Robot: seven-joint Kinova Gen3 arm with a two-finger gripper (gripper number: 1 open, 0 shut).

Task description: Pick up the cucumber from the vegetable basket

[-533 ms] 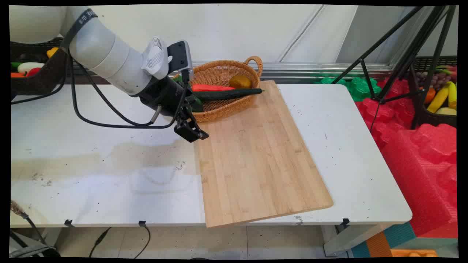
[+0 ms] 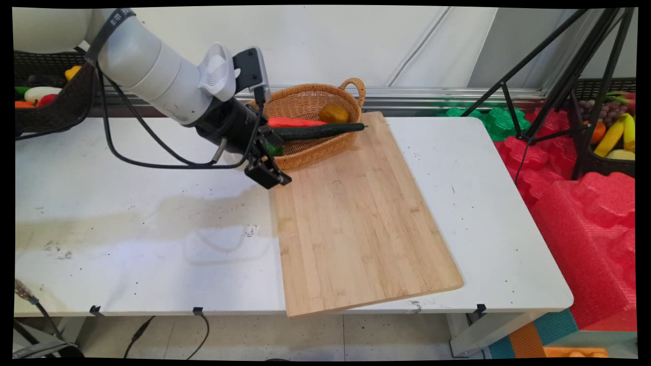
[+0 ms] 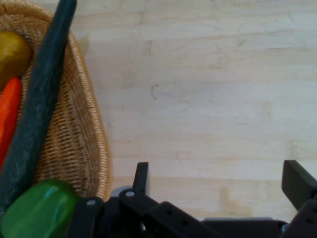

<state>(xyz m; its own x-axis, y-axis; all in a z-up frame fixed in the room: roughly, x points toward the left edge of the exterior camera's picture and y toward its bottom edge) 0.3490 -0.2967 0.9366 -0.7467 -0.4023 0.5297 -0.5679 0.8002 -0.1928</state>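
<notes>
My main camera looks down from above the table's (image 2: 127, 213) near side toward the back wall. My hand camera looks close down at the cutting board (image 3: 208, 99). Both catch the basket (image 2: 305, 101) and board (image 2: 356, 218).

White table (image 2: 127, 203) carries a bamboo cutting board (image 2: 356, 218), its near corner overhanging the front edge. Wicker basket (image 2: 305, 104) sits at the board's far-left corner, holding a dark cucumber (image 2: 318, 131) poking over the rim, red pepper (image 2: 292, 122), brownish potato (image 2: 334, 113), green piece (image 3: 39, 210). Red foam (image 2: 585, 213) right of table, black tripod (image 2: 559, 76) above it.
</notes>
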